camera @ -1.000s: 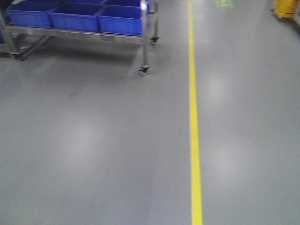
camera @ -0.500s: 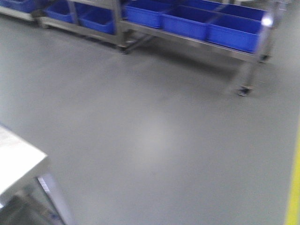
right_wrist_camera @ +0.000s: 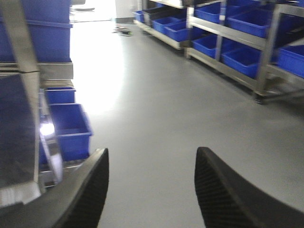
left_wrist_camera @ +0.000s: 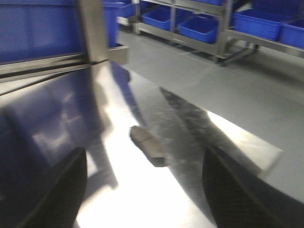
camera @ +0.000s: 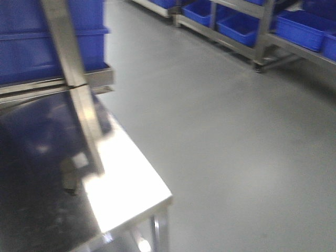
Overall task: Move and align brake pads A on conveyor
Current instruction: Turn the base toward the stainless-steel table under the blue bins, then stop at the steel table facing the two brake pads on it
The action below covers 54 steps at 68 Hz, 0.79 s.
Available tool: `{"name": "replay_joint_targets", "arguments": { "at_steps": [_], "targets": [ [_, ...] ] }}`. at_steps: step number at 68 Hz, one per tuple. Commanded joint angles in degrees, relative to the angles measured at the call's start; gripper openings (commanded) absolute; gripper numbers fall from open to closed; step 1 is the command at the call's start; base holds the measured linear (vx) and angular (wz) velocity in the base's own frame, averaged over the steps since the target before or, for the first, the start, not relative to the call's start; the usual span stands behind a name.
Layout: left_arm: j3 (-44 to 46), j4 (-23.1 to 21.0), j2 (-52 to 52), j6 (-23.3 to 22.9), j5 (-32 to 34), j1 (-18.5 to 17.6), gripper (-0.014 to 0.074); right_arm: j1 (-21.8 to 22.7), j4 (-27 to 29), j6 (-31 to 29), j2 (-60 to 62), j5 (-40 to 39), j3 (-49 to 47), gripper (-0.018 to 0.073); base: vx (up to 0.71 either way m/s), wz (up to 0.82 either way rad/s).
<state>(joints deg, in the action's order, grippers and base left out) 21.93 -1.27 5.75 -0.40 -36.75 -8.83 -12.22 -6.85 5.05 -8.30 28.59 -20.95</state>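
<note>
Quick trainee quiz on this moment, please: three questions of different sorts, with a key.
1. True or false: the left gripper is shut on something.
2. The dark oblong piece lies on: A) the steel table; B) the floor; C) a bin.
3. What colour are the rack bins?

Key: 1 false, its fingers stand apart and empty. 2 A. 3 blue.

Heavy motion blur throughout, white glare on the steel tabletop (camera: 130, 181)
</note>
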Motion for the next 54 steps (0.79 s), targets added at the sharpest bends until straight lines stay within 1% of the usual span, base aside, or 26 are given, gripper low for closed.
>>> {"name": "replay_joint_targets", "arguments": {
  "at_steps": [1,34,45,54],
  "targets": [
    [1.5,-0.4,0.7,-0.3,4.4,-0.3,0.0502,0.2,-0.6,-0.5,-0.8,-4.2,-1.4,0.0398,0.21,0.8],
    [1.5,-0.4,0.7,-0.3,4.4,-0.3,0.0502,0.2,-0.6,-0.5,-0.8,-4.2,-1.4,0.0398,0.18,0.71],
    [1.5,-0.4,0.7,-0.3,4.4,-0.3,0.0502,0.2,-0.6,-0.5,-0.8,-4.2,-1.4,0.0398,0.14,0.54],
    [1.5,-0.4,0.7,-0.3,4.4,-0.3,0.0502,0.2,-0.6,-0.5,-0.8,-4.2,-1.4,0.0398,0.09,0.33]
  ]
}}
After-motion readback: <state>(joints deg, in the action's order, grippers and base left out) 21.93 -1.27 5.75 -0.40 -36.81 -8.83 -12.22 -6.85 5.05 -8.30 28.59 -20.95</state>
